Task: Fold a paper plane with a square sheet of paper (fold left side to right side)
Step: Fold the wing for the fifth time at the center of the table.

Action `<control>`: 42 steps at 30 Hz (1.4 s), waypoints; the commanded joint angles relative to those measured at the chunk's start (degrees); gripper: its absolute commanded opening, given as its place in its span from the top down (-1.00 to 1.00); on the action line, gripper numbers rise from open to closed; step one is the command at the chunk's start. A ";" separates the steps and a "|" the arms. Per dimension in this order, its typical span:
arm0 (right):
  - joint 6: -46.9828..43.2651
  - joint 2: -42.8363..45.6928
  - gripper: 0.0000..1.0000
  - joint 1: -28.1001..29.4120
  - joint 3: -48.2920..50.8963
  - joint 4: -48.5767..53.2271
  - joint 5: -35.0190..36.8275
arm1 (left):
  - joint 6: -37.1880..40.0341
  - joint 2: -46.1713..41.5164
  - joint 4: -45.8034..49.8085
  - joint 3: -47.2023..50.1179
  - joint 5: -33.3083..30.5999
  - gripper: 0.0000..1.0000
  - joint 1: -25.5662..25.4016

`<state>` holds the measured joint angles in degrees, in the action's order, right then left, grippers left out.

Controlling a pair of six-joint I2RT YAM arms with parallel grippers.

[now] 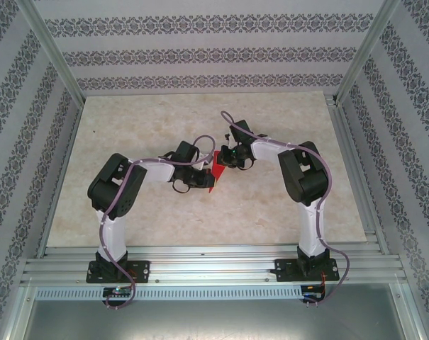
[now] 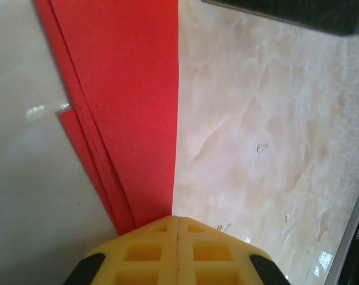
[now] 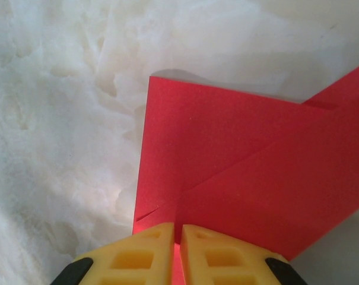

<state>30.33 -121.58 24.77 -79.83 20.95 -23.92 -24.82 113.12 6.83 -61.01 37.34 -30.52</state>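
The red sheet of paper (image 1: 214,176) is folded into layers and lies between my two grippers at the table's middle. In the left wrist view the sheet of paper (image 2: 126,89) runs away from my fingertips, with stacked edges along its left side and a straight crease on its right. My left gripper (image 2: 177,218) is shut, yellow pads touching, its tip set on the paper's near end. In the right wrist view the sheet of paper (image 3: 238,166) shows a diagonal flap. My right gripper (image 3: 179,227) is slightly open at its near edge, with red showing in the thin slit between the pads.
The marble-patterned table top (image 1: 200,219) extends around the paper on all sides. Patterned walls and metal frame posts (image 1: 54,57) enclose it. An aluminium rail (image 1: 214,265) carries both arm bases at the near edge.
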 commanded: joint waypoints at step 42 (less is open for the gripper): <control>-2.16 -2.80 0.74 -0.60 -1.95 2.11 6.19 | 0.66 -3.91 14.23 -7.84 3.30 0.80 -0.29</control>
<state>28.82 -122.54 24.97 -82.48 23.27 -21.50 -24.84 104.97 21.65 -68.10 40.01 -30.79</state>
